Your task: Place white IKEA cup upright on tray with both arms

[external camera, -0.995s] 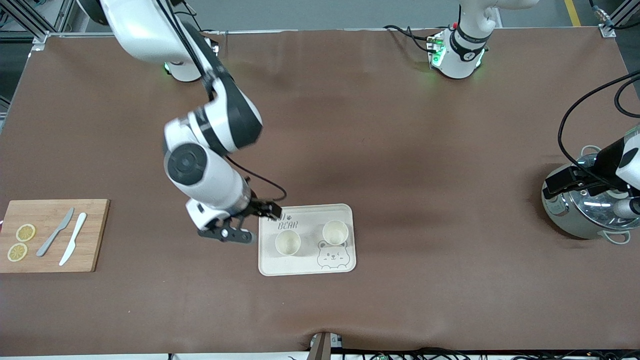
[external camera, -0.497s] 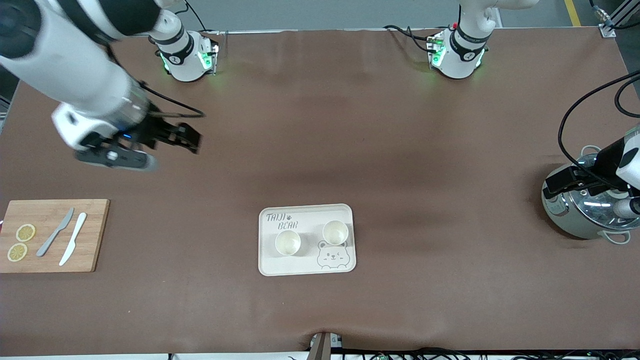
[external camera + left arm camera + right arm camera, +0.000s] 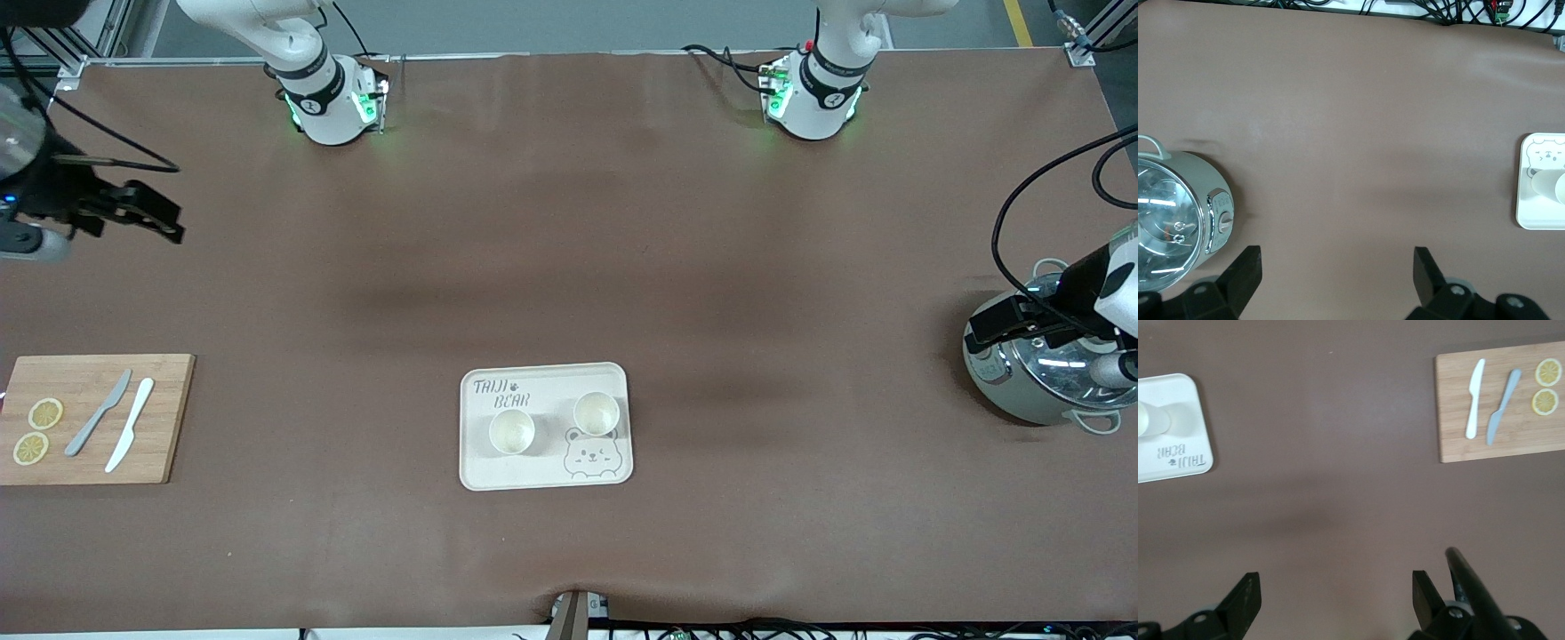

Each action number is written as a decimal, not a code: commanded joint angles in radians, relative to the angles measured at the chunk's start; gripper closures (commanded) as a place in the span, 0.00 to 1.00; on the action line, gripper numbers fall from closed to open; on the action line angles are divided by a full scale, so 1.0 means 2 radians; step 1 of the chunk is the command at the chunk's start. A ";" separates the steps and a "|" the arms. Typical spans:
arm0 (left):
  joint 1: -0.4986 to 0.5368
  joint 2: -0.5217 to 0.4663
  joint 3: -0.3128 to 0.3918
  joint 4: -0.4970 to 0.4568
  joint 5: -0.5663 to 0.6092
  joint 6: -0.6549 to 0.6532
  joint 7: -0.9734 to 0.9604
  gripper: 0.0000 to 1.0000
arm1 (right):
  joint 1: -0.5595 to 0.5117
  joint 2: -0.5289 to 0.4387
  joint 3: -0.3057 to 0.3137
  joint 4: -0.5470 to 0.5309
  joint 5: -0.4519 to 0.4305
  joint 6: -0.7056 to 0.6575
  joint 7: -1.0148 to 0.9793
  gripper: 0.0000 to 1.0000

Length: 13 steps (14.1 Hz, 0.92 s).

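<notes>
I see the tray lying flat on the brown table cover, near the middle of the table's length and in the half nearer the front camera. Two white cups stand upright on it, mouths up: one cup toward the right arm's end, and the second cup toward the left arm's end, a little farther from the front camera. The two are apart, not touching.

My right gripper hangs in the air over bare table cover at the right arm's end, its arm reaching out past the picture's edge. Its jaws stand wide apart with nothing between them. My left gripper hovers over the pot at the left arm's end, jaws likewise spread and empty.

The tray has lettering along the edge farther from the front camera, with a small paw mark beside it, and a grey bear face is printed at the corner nearer the camera, toward the left arm's end.

A wooden cutting board lies at the right arm's end and carries a grey knife, a white knife and two lemon slices. A metal pot with a glass lid sits at the left arm's end. Nothing stands between either gripper and the tray.
</notes>
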 commanded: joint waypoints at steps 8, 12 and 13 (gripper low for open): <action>0.000 -0.006 0.000 -0.003 -0.008 -0.006 0.011 0.00 | -0.048 -0.011 0.010 -0.015 -0.007 0.009 -0.041 0.00; 0.001 -0.006 0.000 -0.003 -0.008 -0.006 0.010 0.00 | -0.052 -0.010 0.011 -0.014 -0.007 0.011 -0.072 0.00; 0.000 -0.005 -0.001 -0.003 -0.008 -0.006 0.010 0.00 | -0.057 -0.010 0.010 -0.014 -0.002 0.011 -0.091 0.00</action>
